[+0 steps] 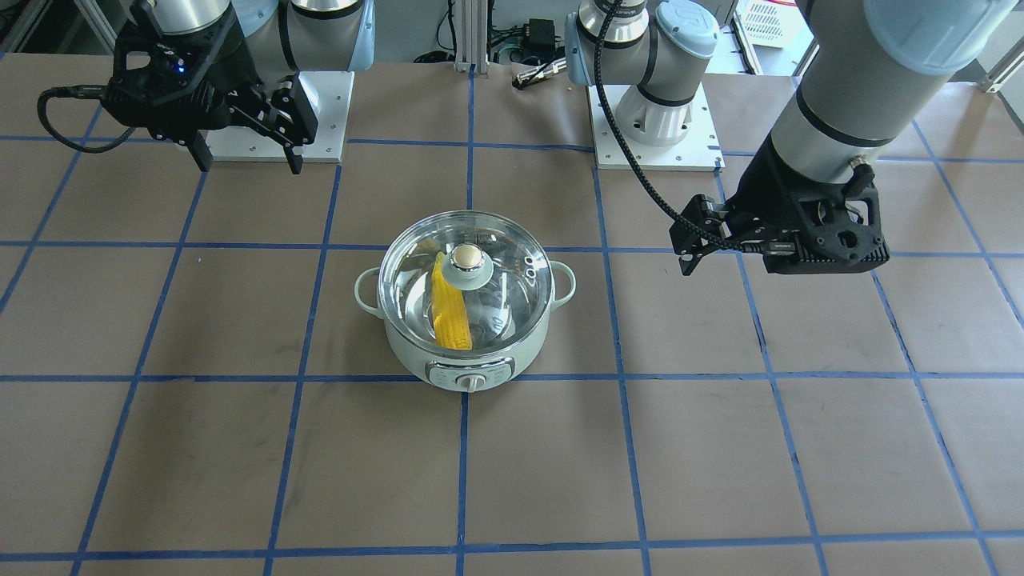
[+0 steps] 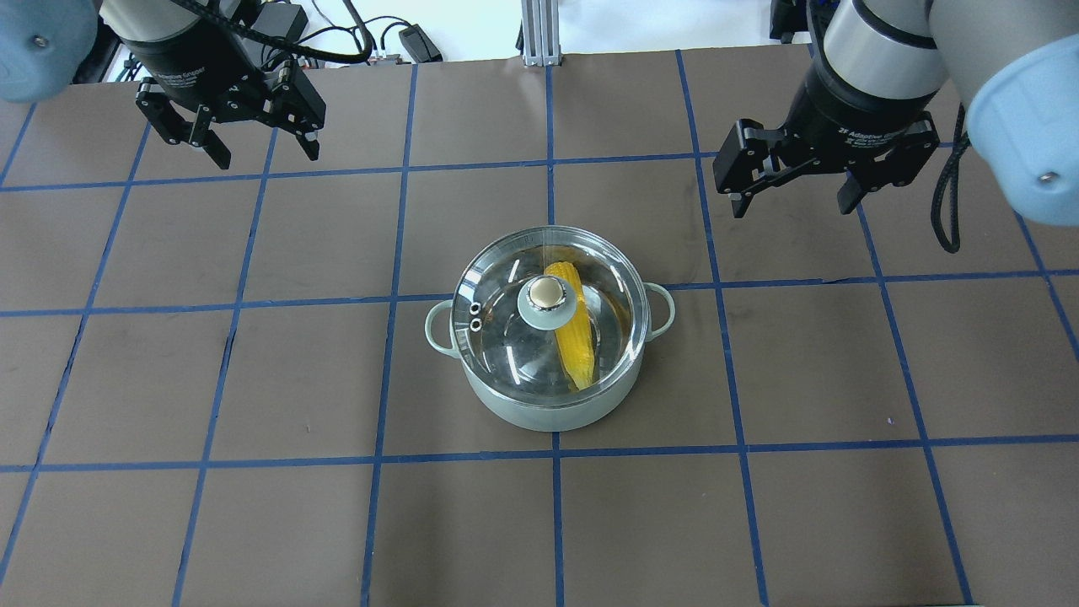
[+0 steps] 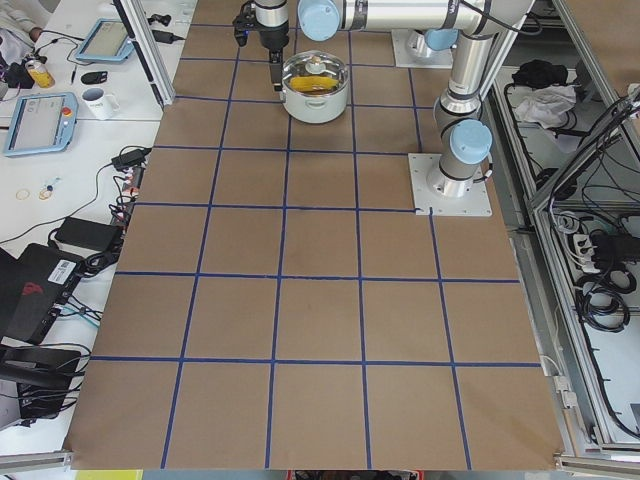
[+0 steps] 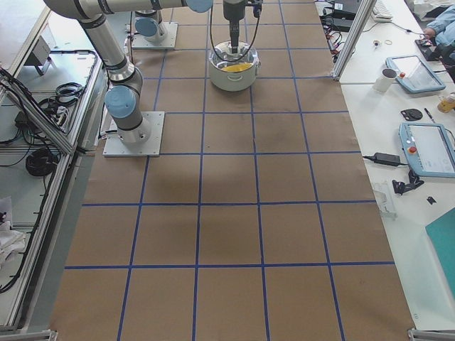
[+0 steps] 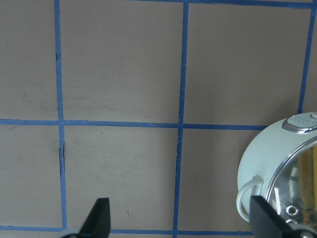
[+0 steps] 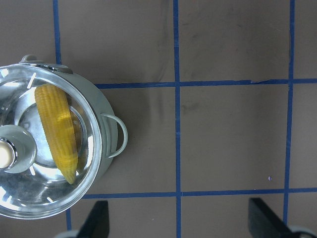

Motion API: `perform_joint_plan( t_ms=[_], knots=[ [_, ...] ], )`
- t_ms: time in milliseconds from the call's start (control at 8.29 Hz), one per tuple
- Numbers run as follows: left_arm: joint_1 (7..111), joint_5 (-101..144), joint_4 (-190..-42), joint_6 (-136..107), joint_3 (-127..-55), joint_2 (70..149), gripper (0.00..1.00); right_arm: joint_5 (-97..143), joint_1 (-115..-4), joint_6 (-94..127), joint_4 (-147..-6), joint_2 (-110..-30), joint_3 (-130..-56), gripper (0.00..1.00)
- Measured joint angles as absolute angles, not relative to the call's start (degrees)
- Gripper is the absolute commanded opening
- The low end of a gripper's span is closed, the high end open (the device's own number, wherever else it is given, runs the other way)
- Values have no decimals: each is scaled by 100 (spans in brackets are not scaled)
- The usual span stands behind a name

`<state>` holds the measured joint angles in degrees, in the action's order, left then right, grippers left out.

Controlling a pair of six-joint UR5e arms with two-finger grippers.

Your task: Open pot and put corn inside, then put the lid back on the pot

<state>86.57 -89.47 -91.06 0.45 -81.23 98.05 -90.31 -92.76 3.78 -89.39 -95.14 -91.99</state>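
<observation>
Brown table taped into a blue grid, plus a white mug and two teach pendants on the side bench.

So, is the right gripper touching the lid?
Apart. The overhead view shows the right gripper open above bare table, well clear of the lid seated on the pot.

The pot has a smooth, pale green satin shell and a shiny steel inside. The lid is clear glossy glass with a bright metal rim. The corn is bumpy. The desk is matt brown and paper-like, crossed by blue tape. The left gripper and the right gripper look like matt black plastic.
</observation>
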Motion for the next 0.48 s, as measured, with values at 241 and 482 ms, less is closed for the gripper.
perform_joint_plan(
  t_ms=[241,482],
  knots=[
    [8657,-8951,-9088,44,-8116,9790,100,-9027,-9274,381,-8930,-9523,-9208,100],
    [8657,-8961,-9114,44,-8088,9714,100,-9030,-9285,386,-8923,-9527,-9210,100]
  ],
)
